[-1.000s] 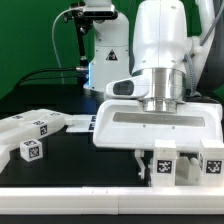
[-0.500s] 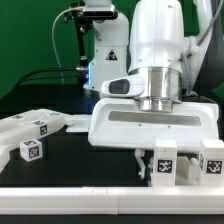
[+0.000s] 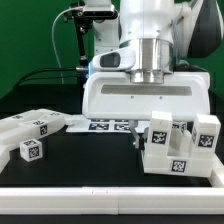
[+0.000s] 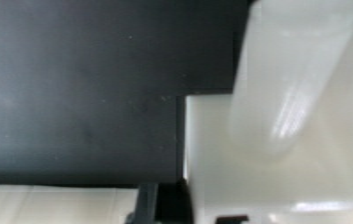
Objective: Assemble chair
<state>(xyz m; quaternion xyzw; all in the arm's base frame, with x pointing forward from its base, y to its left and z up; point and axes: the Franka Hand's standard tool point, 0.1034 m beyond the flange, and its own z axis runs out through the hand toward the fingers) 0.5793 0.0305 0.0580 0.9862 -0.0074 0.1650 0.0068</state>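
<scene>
The partly joined chair [image 3: 178, 146], white blocks with black-and-white tags, is at the exterior view's right, tilted, with its near side off the black table. My gripper [image 3: 141, 152] hangs under the wide white hand, shut at the chair's left edge; one dark finger [image 3: 137, 150] shows beside it. In the wrist view the white chair piece [image 4: 288, 110] fills one side, and the gripper [image 4: 191, 212] is pressed against its left edge. What exactly sits between the jaws is hidden.
Two loose white chair pieces lie at the exterior view's left, a flat panel [image 3: 35, 124] and a tagged block [image 3: 32, 151]. The marker board [image 3: 108, 125] lies behind the hand. The table's pale front edge [image 3: 100, 190] runs across below.
The hand has moved up and toward the exterior view's left. The jaws have closed. The chair assembly has come with it, rising and tipping from its flat stand.
</scene>
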